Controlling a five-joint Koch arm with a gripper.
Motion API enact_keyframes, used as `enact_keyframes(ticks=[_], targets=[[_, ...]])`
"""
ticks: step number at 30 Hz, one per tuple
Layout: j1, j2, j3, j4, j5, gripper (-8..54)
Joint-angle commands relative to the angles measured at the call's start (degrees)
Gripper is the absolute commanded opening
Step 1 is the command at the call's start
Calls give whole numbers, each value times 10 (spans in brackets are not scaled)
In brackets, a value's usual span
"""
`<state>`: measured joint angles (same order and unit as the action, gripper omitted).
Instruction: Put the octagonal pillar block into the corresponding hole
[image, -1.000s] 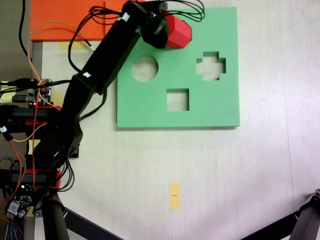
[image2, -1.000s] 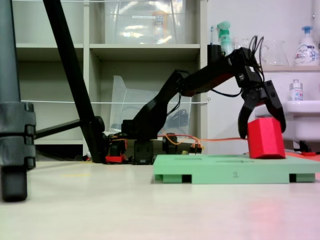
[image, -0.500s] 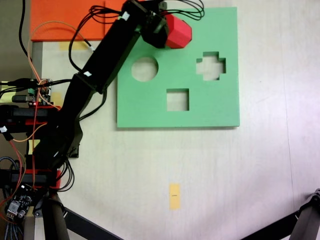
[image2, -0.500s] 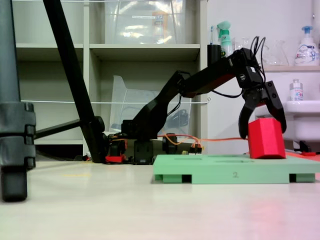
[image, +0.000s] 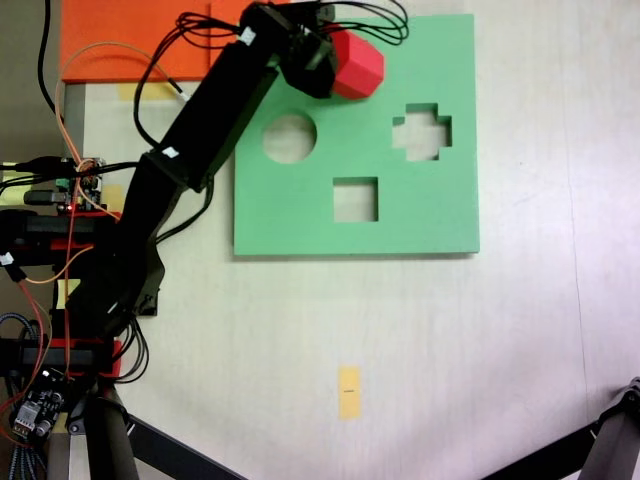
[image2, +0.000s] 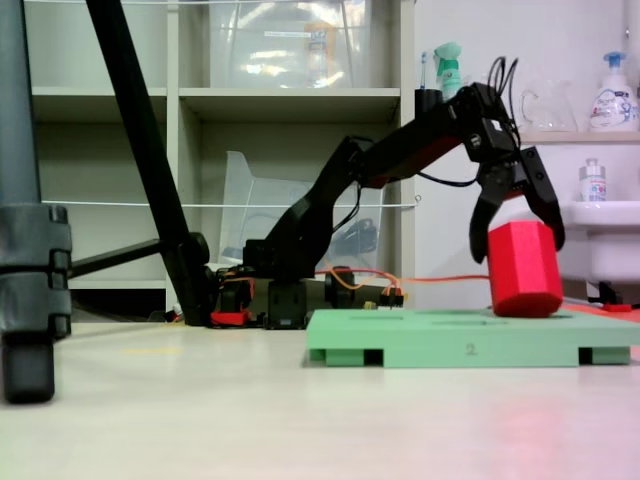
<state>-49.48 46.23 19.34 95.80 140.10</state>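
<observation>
The red octagonal pillar block (image: 360, 64) (image2: 522, 268) is near the far edge of the green foam board (image: 420, 215) (image2: 440, 340). My gripper (image: 338, 60) (image2: 517, 250) is shut on the block, with its jaws straddling the upper half. Seen from the side, the block hangs tilted and its lower end is at or just above the board's top. The eight-sided hole is hidden under the block and gripper. The round cutout (image: 290, 138), the cross cutout (image: 422, 131) and the square cutout (image: 355, 199) are open.
An orange foam sheet (image: 130, 40) lies beside the board's far left corner. The arm's base, circuit boards and wires (image: 60, 200) crowd the left edge. A yellow tape strip (image: 348, 390) marks the table. Tripod legs (image2: 30, 250) stand at the near side, and shelves (image2: 280, 95) are behind.
The gripper has lifted a little. The block in it has tipped from standing upright on the board to hanging tilted.
</observation>
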Motion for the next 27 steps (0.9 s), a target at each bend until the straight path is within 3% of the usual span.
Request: enact_keyframes(ticks=[1,20,27], targets=[[-5,49,-4,29,14,192],[-77,69,2,114,21,192],[-73,27,16,119,20,192]])
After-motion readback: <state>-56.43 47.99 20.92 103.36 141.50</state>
